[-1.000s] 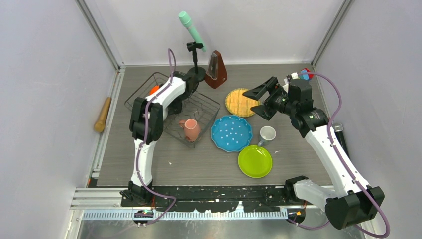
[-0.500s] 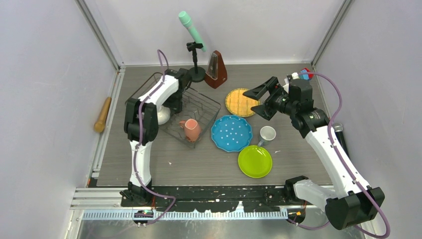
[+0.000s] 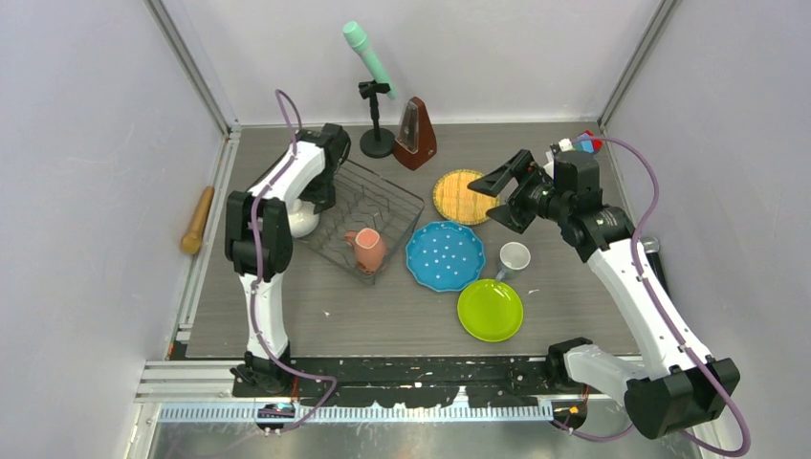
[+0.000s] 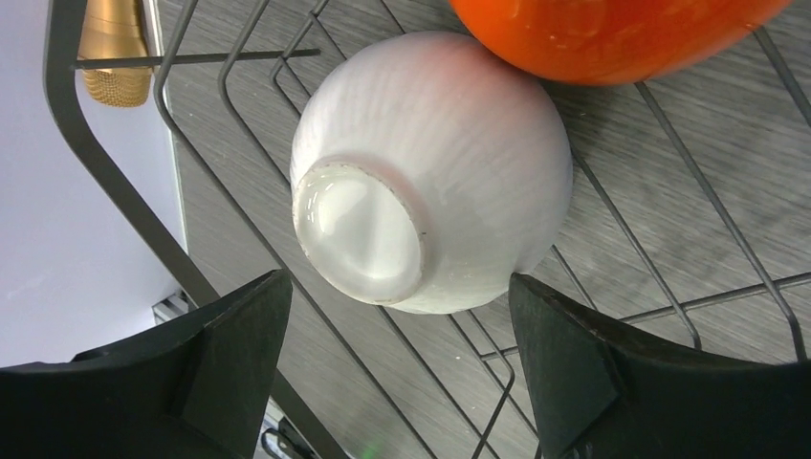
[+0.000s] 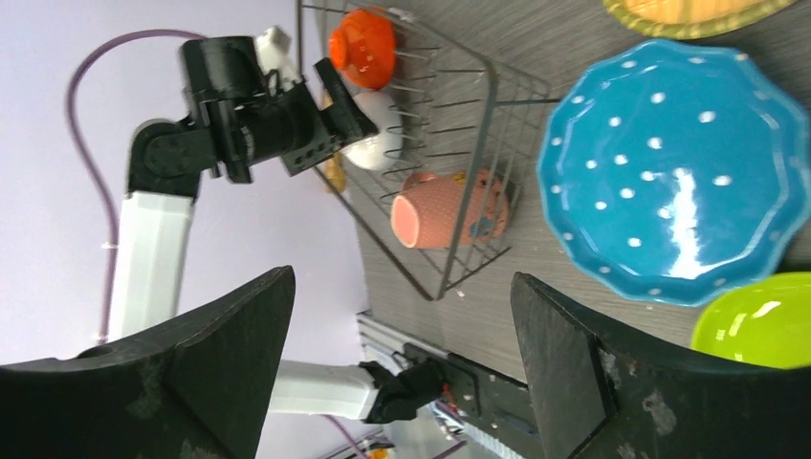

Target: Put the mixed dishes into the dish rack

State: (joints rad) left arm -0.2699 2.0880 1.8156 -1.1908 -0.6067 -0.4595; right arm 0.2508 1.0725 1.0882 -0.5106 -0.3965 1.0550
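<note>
Up close, the left gripper [image 4: 399,292] stands wide open, its fingers [image 4: 239,335] either side of the upturned white bowl [image 4: 430,172] without gripping it. The bowl lies in the dish rack [image 4: 69,124] just beside the orange bowl [image 4: 612,33], which the frame's top edge cuts off and the arm hides from above. The right gripper [image 5: 402,277] hangs wide and empty near the blue white-dotted scalloped plate [image 5: 669,163]. Since a second ago the left gripper has shifted only slightly, staying down at the rack.
</note>
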